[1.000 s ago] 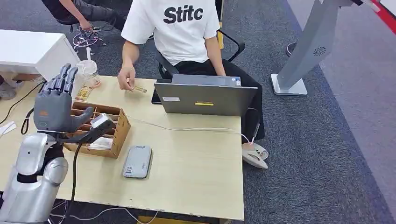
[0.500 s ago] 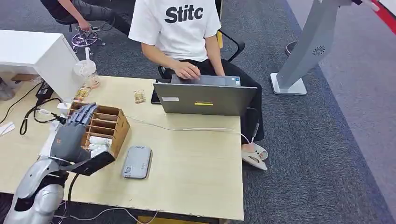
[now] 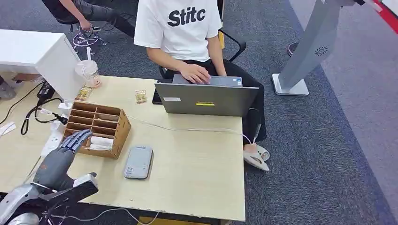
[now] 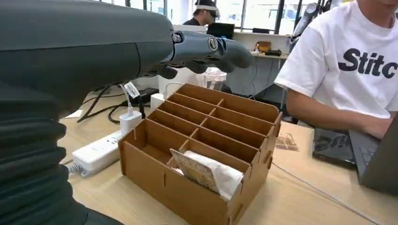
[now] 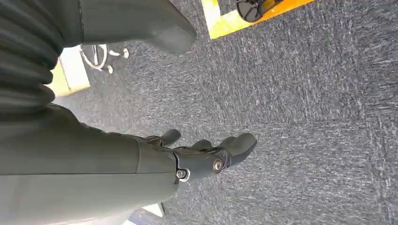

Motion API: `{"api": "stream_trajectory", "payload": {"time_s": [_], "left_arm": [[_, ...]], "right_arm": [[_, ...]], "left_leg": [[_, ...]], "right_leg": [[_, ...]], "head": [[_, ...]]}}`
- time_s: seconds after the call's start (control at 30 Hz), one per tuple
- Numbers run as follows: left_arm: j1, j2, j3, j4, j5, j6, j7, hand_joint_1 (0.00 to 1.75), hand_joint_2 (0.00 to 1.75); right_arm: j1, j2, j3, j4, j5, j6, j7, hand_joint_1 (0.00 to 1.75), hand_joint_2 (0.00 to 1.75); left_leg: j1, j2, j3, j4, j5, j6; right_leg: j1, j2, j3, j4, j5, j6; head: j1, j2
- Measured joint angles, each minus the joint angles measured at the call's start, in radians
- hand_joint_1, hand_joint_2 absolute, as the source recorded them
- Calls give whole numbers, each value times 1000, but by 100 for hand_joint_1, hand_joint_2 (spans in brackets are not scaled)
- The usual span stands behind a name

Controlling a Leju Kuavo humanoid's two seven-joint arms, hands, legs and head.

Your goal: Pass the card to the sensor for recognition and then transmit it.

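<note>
A brown wooden organizer box (image 3: pixel 97 125) with several compartments stands at the table's left. A printed card (image 4: pixel 191 169) leans in its nearest compartment against a white wad (image 4: pixel 220 174). The grey flat sensor (image 3: pixel 138 162) lies right of the box, near the front edge. My left hand (image 3: pixel 60 158) hangs low by the table's front left, fingers stretched toward the box (image 4: pixel 202 140) and holding nothing. In the left wrist view its fingers (image 4: pixel 206 46) reach out above the box. My right hand (image 5: pixel 197 157) hangs over grey carpet, fingers apart and empty.
A person in a white shirt (image 3: pixel 180 28) types on a grey laptop (image 3: pixel 206 98) at the table's far side. A white cable (image 3: pixel 187 129) runs across the table. A small packet (image 3: pixel 140 96), a plastic cup (image 3: pixel 87 70) and a power strip (image 3: pixel 50 139) sit around the box.
My left hand has dropped from high over the box to low near the table's front left edge. The person's hand left the small packet and went to the laptop keyboard.
</note>
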Motion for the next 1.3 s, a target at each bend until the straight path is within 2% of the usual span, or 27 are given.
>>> {"api": "stream_trajectory", "payload": {"time_s": [0.1,0.17,0.43,0.53,0.63,0.67,1.07,1.3], "left_arm": [[7,11,12,-6,-31,7,20,0,175],[6,14,18,-7,-109,41,52,0,175],[5,14,19,-7,-124,49,57,0,175],[-1,-1,27,-7,-203,113,70,0,175],[-5,-11,39,-6,-209,119,70,0,175],[-9,-23,59,-2,-249,137,90,0,175],[-60,-65,83,107,-281,145,87,0,175],[-100,-71,113,206,-280,170,57,0,175]], "right_arm": [[0,0,0,0,4,-2,0,0,175],[0,0,0,0,6,-3,3,0,175],[0,0,0,0,7,-3,3,0,175],[0,0,0,0,12,-4,8,0,175],[-1,0,0,0,15,-4,8,0,175],[-1,0,0,0,21,-4,6,0,175],[-2,0,0,0,35,-3,11,0,175],[-3,0,0,0,52,-3,11,0,175]], "left_leg": [[0,0,0,0,0,0],[0,0,0,0,0,0],[0,0,0,0,0,0],[0,0,0,0,0,0],[0,0,0,0,0,0],[0,0,0,0,0,0],[0,0,0,0,0,0],[0,0,0,0,0,0]], "right_leg": [[0,0,0,0,0,0],[0,0,0,0,0,0],[0,0,0,0,0,0],[0,0,0,0,0,0],[0,0,0,0,0,0],[0,0,-1,0,0,0],[0,0,0,0,0,0],[0,1,-1,0,0,0]], "head": [[0,0],[0,0],[0,0],[0,0],[0,0],[0,0],[0,0],[0,0]]}}
